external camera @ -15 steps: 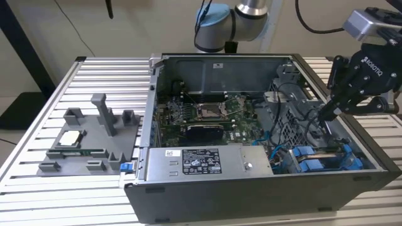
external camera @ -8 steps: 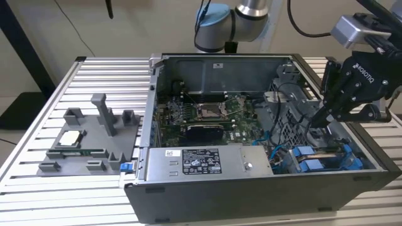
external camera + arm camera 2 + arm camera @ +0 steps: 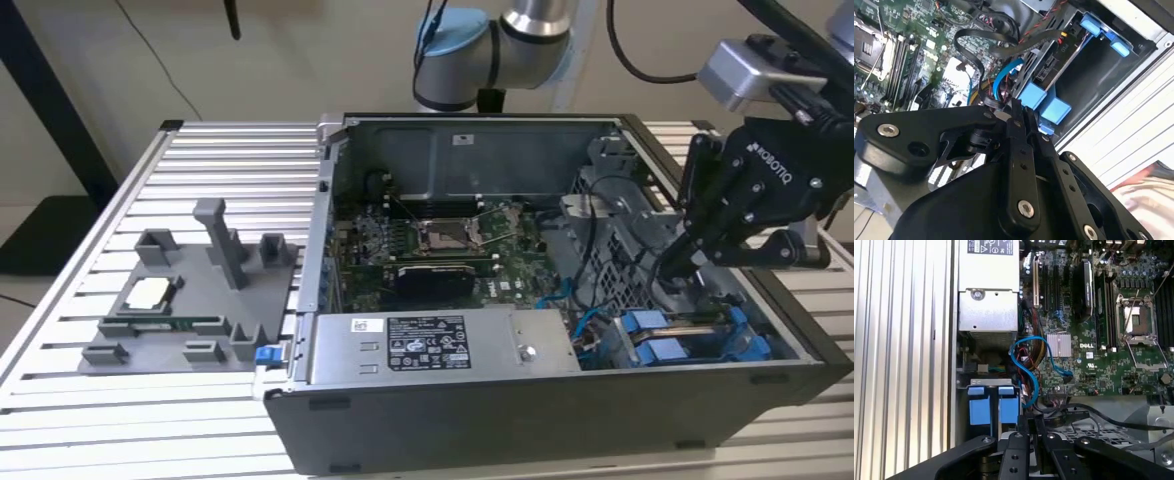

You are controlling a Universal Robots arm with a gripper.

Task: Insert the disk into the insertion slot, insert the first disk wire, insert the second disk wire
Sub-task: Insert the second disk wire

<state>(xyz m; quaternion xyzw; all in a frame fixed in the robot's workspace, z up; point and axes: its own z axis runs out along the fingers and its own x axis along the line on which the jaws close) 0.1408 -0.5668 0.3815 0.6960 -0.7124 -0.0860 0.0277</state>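
In the exterior view an open case (image 3: 441, 420) fills the lower middle and right of the frame, standing on a ribbed worktop (image 3: 80, 420). Nearest, along the case's front wall, lies the grey power supply (image 3: 441, 345) with its white sticker. To its right, in the lower right corner of the case, is the drive bay (image 3: 694, 340) with blue tabs; the disk (image 3: 681, 322) appears to sit seated in it, its blue frame showing, though its silver face is mostly hidden. In the first wrist view the two blue tabs (image 3: 994, 407) stand side by side at the bay's mouth, just beside a looped blue cable (image 3: 1026, 370) and a bundle of coloured wires.

The tool (image 3: 674, 268) hangs inside the case just above the bay, at right of the frame; in both wrist views its fingers (image 3: 1021, 125) are drawn close together with a black wire pinched at their tips, near the blue tabs.

Farther in, the motherboard (image 3: 441, 240) lies on the case floor, with the bare processor socket (image 3: 447, 235) at centre.

On the worktop at left sits a grey fixture (image 3: 187, 300) holding a chip (image 3: 147, 293) and a memory stick (image 3: 167, 323)
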